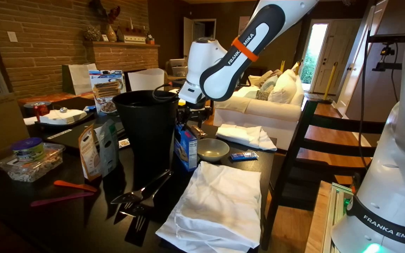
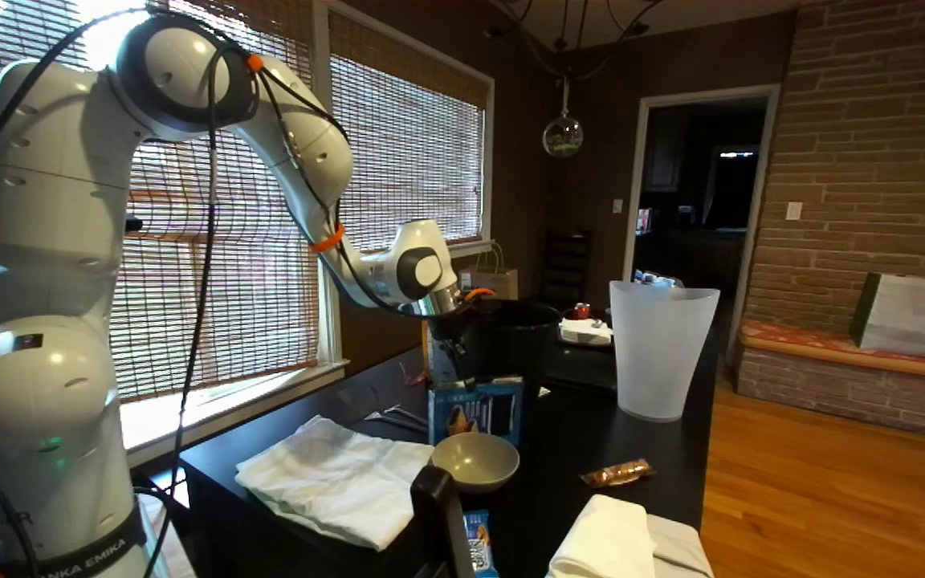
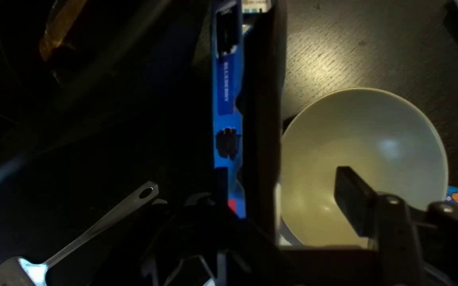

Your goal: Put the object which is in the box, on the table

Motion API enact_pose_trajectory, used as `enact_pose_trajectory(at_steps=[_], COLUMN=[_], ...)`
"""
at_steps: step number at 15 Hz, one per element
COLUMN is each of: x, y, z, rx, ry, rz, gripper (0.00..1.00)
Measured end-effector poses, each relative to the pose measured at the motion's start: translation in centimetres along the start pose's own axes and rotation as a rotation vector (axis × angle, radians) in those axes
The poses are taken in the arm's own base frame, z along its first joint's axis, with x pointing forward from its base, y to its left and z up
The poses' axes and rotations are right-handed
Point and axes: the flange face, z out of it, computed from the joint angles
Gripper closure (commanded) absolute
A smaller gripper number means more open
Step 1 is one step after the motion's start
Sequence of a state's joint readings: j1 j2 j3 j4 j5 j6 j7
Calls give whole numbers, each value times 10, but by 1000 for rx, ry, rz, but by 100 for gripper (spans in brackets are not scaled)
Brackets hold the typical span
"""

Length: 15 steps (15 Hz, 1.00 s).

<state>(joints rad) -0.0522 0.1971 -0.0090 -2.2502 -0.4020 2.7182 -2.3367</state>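
Observation:
The box (image 1: 187, 147) is a small bright-blue carton standing upright on the dark table (image 1: 58, 226), between the black bin and a bowl; it also shows in an exterior view (image 2: 474, 411). In the wrist view the box (image 3: 226, 103) is seen from above with its top open and a dark inside. What lies in it cannot be made out. My gripper (image 1: 193, 117) is just above the box. In the wrist view the gripper (image 3: 282, 174) is open, one finger over the box's blue edge and the other over the bowl. Nothing shows held between the fingers.
A tall black bin (image 1: 146, 130) stands right beside the box. A grey bowl (image 1: 213, 150) touches or nearly touches its other side. A blue snack bar (image 1: 244, 156), a brown wrapped snack (image 2: 617, 474), white cloths (image 1: 220, 207), metal servers (image 1: 146, 196) and a frosted bin (image 2: 662, 353) are near.

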Motion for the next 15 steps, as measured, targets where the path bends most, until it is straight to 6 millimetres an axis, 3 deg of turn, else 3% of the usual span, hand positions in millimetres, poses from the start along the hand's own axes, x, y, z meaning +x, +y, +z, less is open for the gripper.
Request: enact_pose_trajectory(at_steps=[8,11,15], x=[-3,-7,-27], y=[-4,-11,-33], z=[-5,-21,-58], rx=[11,12,-37], ry=[2,60,174], rz=[28,51,136], gripper=[0,0,0])
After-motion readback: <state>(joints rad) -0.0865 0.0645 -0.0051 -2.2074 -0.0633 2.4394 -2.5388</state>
